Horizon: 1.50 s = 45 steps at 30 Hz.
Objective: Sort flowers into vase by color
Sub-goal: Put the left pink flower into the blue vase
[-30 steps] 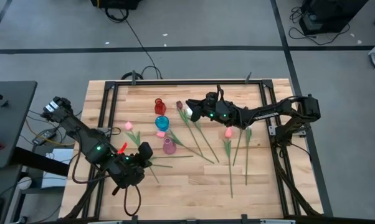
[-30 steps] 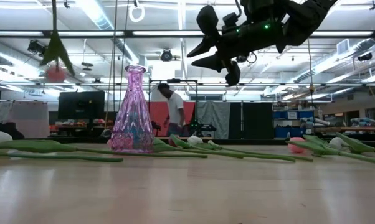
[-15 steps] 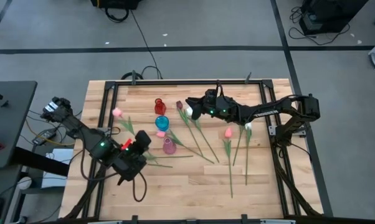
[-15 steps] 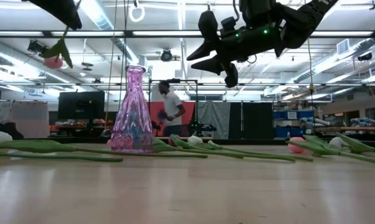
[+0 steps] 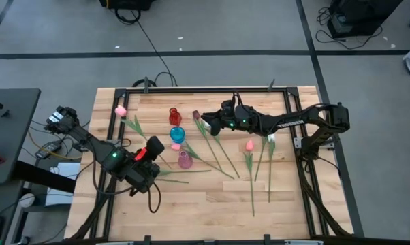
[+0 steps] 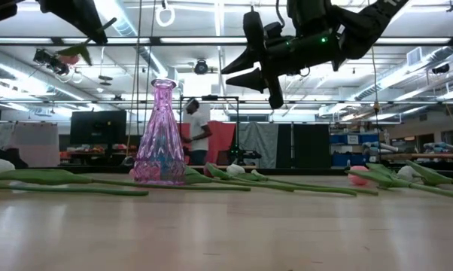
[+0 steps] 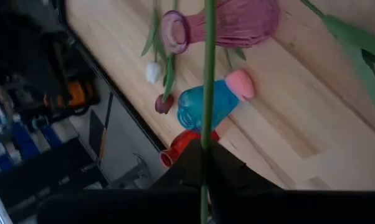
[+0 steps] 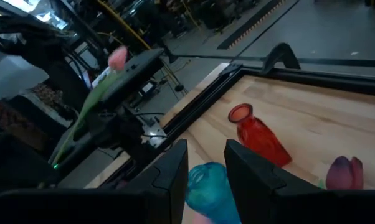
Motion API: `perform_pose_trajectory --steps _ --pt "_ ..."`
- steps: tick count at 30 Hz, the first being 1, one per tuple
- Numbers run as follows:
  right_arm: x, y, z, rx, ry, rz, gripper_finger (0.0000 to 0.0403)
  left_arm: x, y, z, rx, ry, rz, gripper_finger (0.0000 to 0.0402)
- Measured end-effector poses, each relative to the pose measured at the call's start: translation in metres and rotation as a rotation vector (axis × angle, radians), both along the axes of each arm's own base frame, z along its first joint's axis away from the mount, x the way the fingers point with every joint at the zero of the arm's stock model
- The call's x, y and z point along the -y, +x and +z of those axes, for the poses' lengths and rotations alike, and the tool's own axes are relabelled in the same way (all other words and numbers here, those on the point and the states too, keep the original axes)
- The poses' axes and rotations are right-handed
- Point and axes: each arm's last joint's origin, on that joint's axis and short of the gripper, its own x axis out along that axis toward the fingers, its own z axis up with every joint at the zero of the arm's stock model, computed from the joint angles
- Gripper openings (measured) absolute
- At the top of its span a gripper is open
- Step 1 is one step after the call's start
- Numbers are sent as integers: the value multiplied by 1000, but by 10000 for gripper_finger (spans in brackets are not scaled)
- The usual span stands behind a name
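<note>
1. We have our left gripper (image 5: 150, 148) pinched on the green stem of a pink tulip (image 5: 121, 109), lifted clear of the table (image 5: 212, 197). The grip sits low on the stem, so the bud swings out toward the table's far left corner.

2. In the left wrist view the stem (image 7: 207, 74) runs straight out from between our fingers, passing over the pink vase (image 7: 222, 23), blue vase (image 7: 206, 106) and red vase (image 7: 184, 146). We judge this line-up is meant to bring the stem end toward a vase mouth.

3. Our right gripper (image 5: 208, 120) hovers above the table just beside the three vases, fingers (image 8: 169, 177) spread and holding nothing. It waits near the maroon tulip (image 5: 196, 114), probably ready for the next pick.

4. Most of the other flowers (image 5: 249, 160) lie flat on the wood right of the vases, stems fanned toward the near edge, none in a vase yet.

5. In the low view, a person (image 6: 196, 132) stands in the room behind.
</note>
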Motion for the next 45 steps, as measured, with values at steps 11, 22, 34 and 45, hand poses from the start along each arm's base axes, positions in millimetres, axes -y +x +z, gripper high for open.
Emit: perform_pose_trajectory --steps 11,22,34,45 --pt "10 -3 -5 -43 46 28 119 -1 0 1 -25 61 -49 12" --pt "11 -3 -5 -44 46 29 119 -1 0 0 -30 60 -51 12" --pt "10 15 40 -166 -47 66 119 -13 -9 -5 -86 383 -60 12" --pt "6 -5 83 -224 -105 75 119 -27 -3 -4 -176 510 -81 12"
